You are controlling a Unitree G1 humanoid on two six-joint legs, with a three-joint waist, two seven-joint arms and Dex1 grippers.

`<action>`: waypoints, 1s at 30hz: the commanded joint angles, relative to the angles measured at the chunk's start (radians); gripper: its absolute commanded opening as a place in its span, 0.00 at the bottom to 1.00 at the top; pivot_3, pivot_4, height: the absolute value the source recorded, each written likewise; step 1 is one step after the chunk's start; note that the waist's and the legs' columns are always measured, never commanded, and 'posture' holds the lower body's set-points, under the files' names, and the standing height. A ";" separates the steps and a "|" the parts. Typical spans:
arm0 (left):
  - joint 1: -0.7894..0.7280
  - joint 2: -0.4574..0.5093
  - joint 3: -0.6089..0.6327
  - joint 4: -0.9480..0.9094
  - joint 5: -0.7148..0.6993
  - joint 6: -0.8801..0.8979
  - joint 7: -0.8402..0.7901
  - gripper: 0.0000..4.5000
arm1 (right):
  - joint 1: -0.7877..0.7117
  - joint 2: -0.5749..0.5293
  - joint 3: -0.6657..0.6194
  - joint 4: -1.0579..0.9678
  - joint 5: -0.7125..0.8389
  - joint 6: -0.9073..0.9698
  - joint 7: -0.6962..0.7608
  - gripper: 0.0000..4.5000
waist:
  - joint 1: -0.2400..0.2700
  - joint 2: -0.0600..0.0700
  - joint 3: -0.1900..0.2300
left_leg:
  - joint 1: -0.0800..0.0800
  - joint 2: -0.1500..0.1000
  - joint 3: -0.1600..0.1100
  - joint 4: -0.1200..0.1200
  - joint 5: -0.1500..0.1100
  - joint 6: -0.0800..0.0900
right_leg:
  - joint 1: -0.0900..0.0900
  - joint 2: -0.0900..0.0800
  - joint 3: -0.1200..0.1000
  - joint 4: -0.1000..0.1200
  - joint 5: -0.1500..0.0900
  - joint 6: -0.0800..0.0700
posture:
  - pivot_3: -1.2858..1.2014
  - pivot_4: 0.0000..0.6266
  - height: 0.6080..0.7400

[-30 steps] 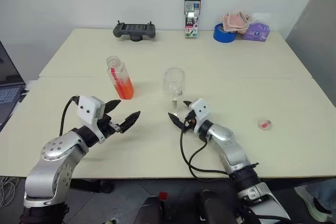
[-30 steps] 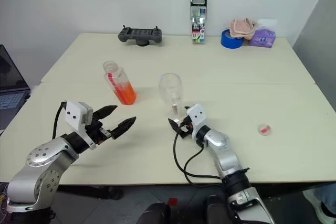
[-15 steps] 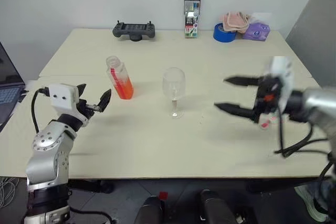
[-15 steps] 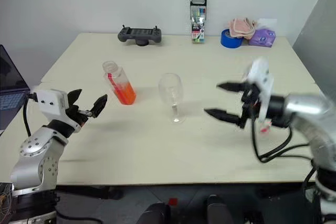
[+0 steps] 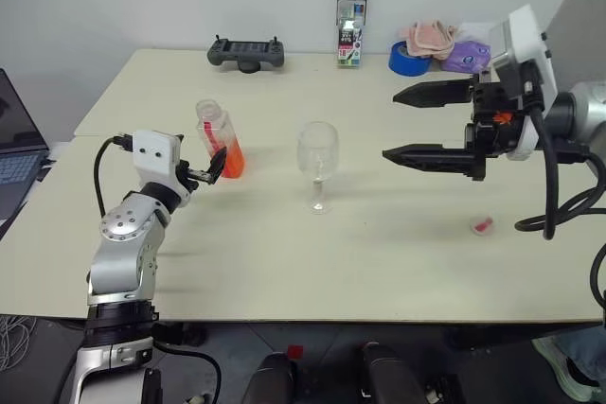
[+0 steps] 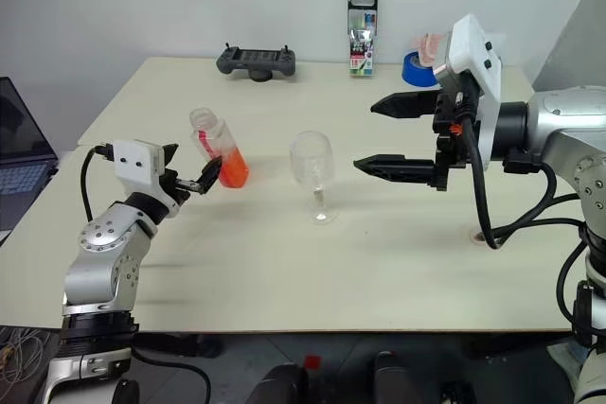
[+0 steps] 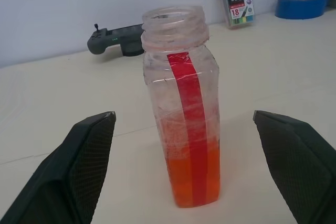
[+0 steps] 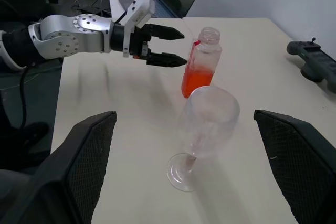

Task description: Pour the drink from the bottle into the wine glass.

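1. The left gripper [image 5: 210, 166] has its fingers spread wide and holds nothing; it has moved forward, and the bottle [image 7: 185, 129] now stands just ahead of the fingertips, untouched.
2. The bottle has no cap, and the drink [image 7: 178, 177] fills its lower part.
3. The right gripper [image 6: 379, 136] is also wide open and empty; it has risen from the table and now points toward the left arm.
4. The wine glass [image 5: 317, 153] stands empty, below and beyond its fingertips.

uncapped bottle [image 6: 220, 148], empty wine glass [image 6: 312, 169]
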 commanded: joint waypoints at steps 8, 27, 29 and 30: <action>-0.176 -0.021 -0.014 0.196 0.027 -0.090 0.007 1.00 | -0.038 -0.005 0.031 0.022 -0.059 -0.055 0.023 0.99 | 0.000 0.000 0.000 | 0.000 -0.001 0.000 0.000 0.000 0.000 | 0.000 0.000 0.000 0.000 0.000 0.000 | 0.52 0.24 1.00; -0.362 -0.065 -0.038 0.541 0.088 -0.305 0.018 1.00 | -0.015 0.012 0.043 0.006 -0.113 -0.070 -0.015 0.99 | 0.000 0.000 0.000 | 0.000 -0.001 -0.001 0.000 0.000 0.000 | 0.000 0.000 0.000 0.000 0.003 -0.004 | 0.52 0.24 1.00; -0.369 -0.065 -0.038 0.557 0.088 -0.320 0.017 1.00 | -0.011 0.012 0.042 0.000 -0.110 -0.069 -0.019 0.99 | 0.000 0.000 0.000 | 0.000 -0.001 -0.001 0.000 0.000 0.000 | 0.000 0.000 0.000 0.000 0.003 -0.004 | 0.52 0.24 1.00; -0.370 -0.065 -0.037 0.564 0.089 -0.328 0.019 1.00 | -0.011 0.012 0.041 -0.003 -0.108 -0.067 -0.021 0.99 | 0.000 0.000 0.000 | 0.000 -0.001 -0.001 0.000 0.000 0.000 | 0.000 0.000 0.000 0.000 0.003 -0.004 | 0.52 0.24 1.00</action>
